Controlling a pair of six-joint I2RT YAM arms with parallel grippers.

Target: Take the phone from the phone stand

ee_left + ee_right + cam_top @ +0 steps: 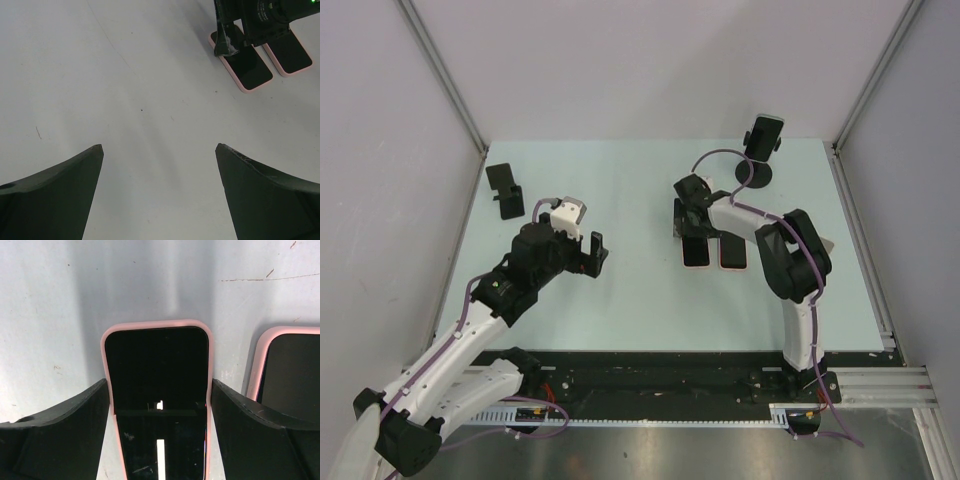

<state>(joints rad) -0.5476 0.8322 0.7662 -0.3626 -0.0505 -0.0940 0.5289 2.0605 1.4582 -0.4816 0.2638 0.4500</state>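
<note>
A dark phone [763,133] sits upright on a black round-based phone stand [757,176] at the back right. Two phones in pink cases lie side by side mid-table. My right gripper [692,232] straddles the left pink phone [695,256]. In the right wrist view its fingers [80,410] press both long edges of that phone [157,365], gripper [160,382] shut on it, low at the table. The second pink phone [292,370] lies just to the right. My left gripper [585,255] is open and empty over bare table [159,147].
An empty black stand [504,190] stands at the back left. Grey walls enclose the table on three sides. The left wrist view shows both pink phones [248,70] and the right gripper at its top right.
</note>
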